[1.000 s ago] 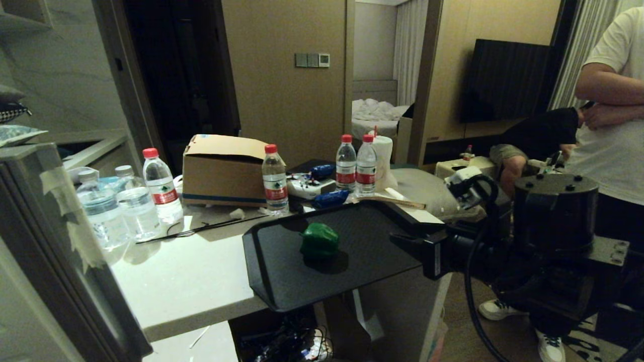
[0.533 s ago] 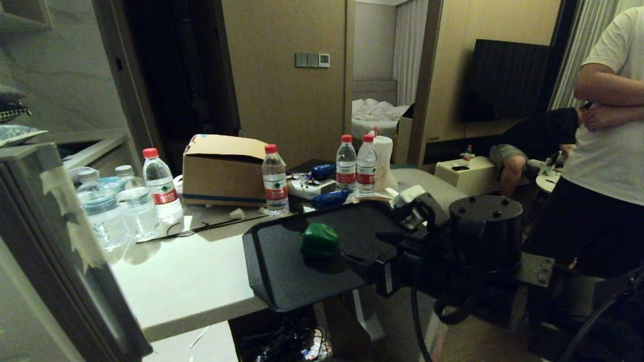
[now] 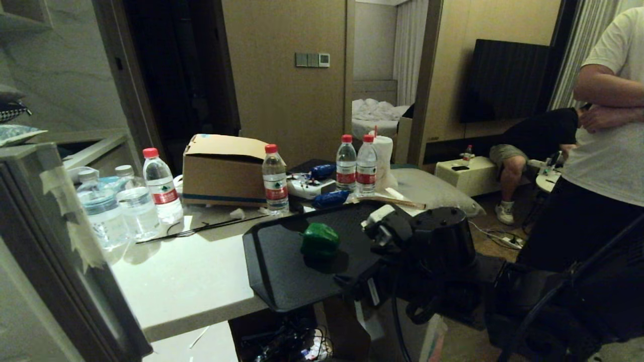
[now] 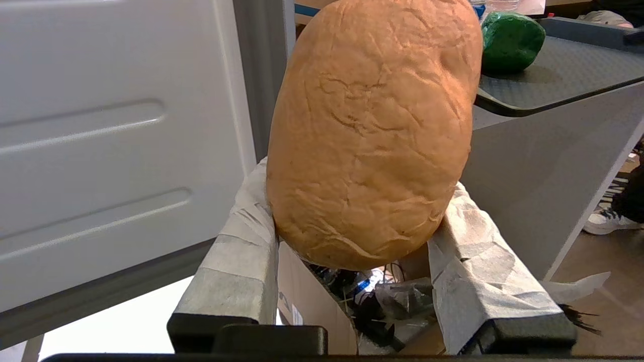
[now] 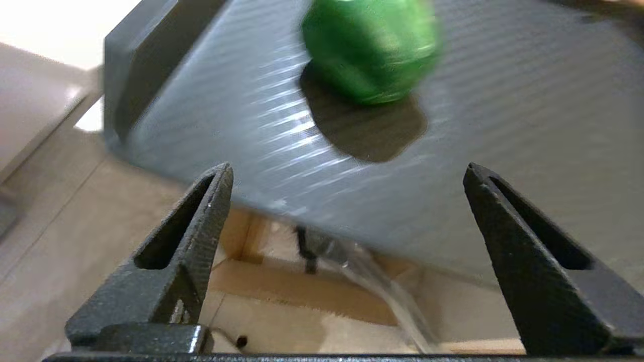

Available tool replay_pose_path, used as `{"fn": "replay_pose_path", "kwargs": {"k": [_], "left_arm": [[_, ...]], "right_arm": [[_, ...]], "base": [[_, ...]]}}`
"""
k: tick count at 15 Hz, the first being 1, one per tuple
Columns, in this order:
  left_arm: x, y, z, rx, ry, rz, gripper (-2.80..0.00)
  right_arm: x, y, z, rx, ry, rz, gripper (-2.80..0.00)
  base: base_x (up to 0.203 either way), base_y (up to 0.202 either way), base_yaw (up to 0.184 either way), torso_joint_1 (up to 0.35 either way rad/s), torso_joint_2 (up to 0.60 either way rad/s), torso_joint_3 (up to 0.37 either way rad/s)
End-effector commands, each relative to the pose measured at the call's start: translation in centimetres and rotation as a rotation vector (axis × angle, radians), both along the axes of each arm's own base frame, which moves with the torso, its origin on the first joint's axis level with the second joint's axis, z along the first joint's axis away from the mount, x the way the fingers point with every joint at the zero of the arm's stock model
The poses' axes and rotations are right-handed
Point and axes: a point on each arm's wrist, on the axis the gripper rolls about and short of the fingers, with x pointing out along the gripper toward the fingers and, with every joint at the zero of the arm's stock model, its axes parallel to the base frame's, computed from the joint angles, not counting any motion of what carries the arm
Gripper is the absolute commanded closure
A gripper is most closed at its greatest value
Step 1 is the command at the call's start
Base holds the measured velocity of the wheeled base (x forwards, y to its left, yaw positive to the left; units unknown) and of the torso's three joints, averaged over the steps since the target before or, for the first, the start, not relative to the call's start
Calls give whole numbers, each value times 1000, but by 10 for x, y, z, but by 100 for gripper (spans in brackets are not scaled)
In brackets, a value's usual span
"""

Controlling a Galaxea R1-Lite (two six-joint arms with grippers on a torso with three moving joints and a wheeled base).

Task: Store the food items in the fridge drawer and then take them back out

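Two grippers were in play. The right gripper had its fingers spread wide with nothing between them, poised at the near edge of the black tray; the dark green food item sat on that tray just ahead of the fingertips, apart from them. The left gripper, its fingers wrapped in tape, clasped the tan-brown food item, with a white panel beside it.
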Motion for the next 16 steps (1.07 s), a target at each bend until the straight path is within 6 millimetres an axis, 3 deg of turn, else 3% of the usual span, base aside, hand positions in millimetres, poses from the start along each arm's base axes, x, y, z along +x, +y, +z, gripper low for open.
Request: {"fn": "replay_pose_path", "kwargs": {"k": [1,3,5,11,16], "left_arm": [[0,0,0,0,1,0,0],[0,0,0,0,1,0,0],[0,0,0,0,1,0,0],[0,0,0,0,1,0,0],[0,0,0,0,1,0,0]], "right_arm": [[20,-14,3,18,-13,-70,-280],[41,-26,4,28,-25,-131,-280],[45,-29,3,12,-31,-136,-280],[61,-19,2,57,-30,-1,-280],[88,-12,-6,88,-32,39,-280]], "base": [[0,0,0,0,0,0],[0,0,0,0,0,0],[0,0,0,0,0,0],[0,0,0,0,0,0],[0,0,0,0,0,0]]}}
